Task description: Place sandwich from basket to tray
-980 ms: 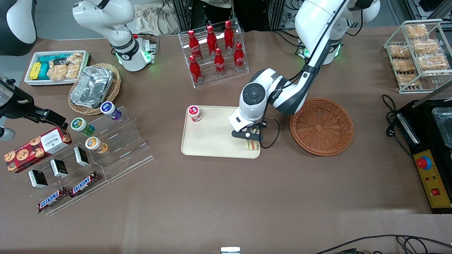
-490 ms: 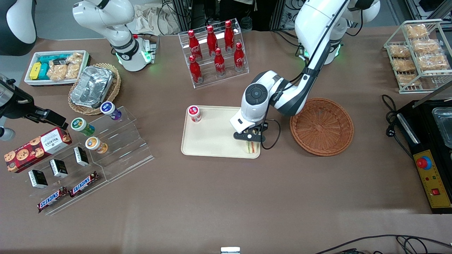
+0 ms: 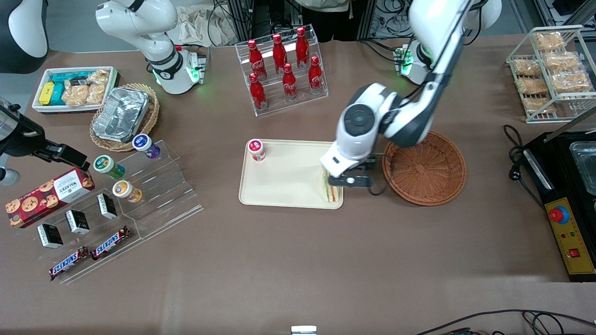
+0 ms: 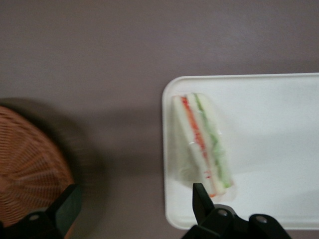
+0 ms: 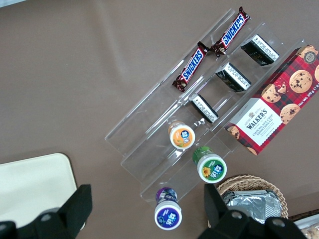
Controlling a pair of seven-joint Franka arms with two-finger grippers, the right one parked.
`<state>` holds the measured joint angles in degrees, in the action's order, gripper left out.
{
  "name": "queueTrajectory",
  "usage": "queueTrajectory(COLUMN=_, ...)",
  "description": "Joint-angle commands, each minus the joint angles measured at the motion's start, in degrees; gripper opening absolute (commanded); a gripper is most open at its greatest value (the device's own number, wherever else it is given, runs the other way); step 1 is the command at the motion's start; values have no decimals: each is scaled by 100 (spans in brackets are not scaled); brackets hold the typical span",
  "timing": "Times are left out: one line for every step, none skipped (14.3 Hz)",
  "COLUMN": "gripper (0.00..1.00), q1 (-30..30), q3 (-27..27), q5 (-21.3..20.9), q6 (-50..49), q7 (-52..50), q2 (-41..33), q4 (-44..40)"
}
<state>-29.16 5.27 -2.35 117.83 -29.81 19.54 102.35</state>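
Jaws (image 3: pixel 350 181) now clear of sandwich (image 3: pixel 328 187)

We see a robotics lab staged as a shop: cola bottles (image 3: pixel 284 70) racked, snack bars (image 3: pixel 88 255) displayed, bench-mounted arms, cables.

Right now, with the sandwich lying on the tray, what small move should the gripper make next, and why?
Probably retreat upward and away. The sandwich lies on the tray at its edge nearest the basket, which holds nothing. The gripper is open, above the gap between tray and basket, gripping nothing, so the placement looks done.
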Motion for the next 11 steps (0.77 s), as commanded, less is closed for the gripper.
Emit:
queueTrajectory(gripper=99, q1=497, q3=44, q5=-11, q6=-609, q7=631, q2=-625, q4=84)
queueTrajectory(gripper=99, q1=655, q3=36, q5=-28, q6=-925, q7=947, q2=-775, q4=57)
queueTrajectory(gripper=99, q1=796, q3=27, q5=-28, q6=-1190, q7=1246, q2=-941, q4=48)
queueTrajectory(gripper=99, q1=1033, q3=27, q5=-11, q6=-1331, q7=1441, q2=-1074, q4=48)
queueTrajectory(gripper=99, q1=1287, q3=27, q5=-20, q6=-1359, q7=1530, q2=-1223, q4=31)
queueTrajectory(gripper=99, q1=1525, q3=27, q5=-46, q6=-1385, q7=1609, q2=-1372, q4=31)
queueTrajectory(gripper=99, q1=1771, q3=27, q5=-81, q6=-1490, q7=1836, q2=-1504, q4=31)
queueTrajectory(gripper=99, q1=1947, q3=27, q5=-72, q6=-1508, q7=2169, q2=-1575, q4=31)
queueTrajectory(gripper=99, q1=2167, q3=27, q5=-72, q6=-1517, q7=2590, q2=-1619, q4=13)
queueTrajectory(gripper=99, q1=2317, q3=36, q5=-72, q6=-1526, q7=3055, q2=-1637, q4=4)
queueTrajectory(gripper=99, q1=2397, q3=18, q5=-81, q6=-1535, q7=3504, q2=-1742, q4=13)
